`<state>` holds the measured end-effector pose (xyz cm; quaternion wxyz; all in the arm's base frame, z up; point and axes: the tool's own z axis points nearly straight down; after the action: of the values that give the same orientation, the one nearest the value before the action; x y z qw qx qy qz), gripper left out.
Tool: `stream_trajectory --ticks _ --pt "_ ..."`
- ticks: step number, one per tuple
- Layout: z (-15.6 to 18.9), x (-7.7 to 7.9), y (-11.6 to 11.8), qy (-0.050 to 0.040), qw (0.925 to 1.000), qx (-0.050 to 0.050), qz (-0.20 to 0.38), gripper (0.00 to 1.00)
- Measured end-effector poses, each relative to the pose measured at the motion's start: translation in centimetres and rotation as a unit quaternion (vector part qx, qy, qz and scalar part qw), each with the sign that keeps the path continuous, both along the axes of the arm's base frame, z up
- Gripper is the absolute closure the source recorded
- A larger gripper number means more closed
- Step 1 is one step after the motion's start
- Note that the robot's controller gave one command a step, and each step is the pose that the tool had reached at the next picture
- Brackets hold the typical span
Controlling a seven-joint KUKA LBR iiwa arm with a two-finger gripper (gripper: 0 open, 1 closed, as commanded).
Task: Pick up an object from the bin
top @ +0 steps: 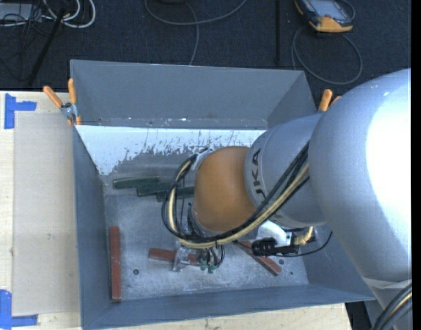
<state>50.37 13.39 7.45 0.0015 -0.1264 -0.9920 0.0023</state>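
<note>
Beside the small brown block point(162, 255), the fingers point(196, 258) (open or closed, I cannot tell) may shove it aside.

- Arm point(354, 177): silver, enters from the right, bent leftward and down.
- Wrist: domed orange cover point(220, 191) sits directly above the gripper point(196, 258).
- Cables point(174, 208): black and yellow, looped round the cover's left side.
- Gripper: pointing down, below the cover.

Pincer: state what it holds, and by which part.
It cannot be told. The pincer is down near the bin floor, next to a short reddish-brown block, but no hold on it can be made out.
</note>
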Motion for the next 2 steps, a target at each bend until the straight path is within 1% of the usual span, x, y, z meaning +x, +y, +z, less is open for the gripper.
stream_trajectory --ticks 2 --pt "0.48 -0.15 -0.04 0.0016 1.0000 0.000 -0.001 1.00"
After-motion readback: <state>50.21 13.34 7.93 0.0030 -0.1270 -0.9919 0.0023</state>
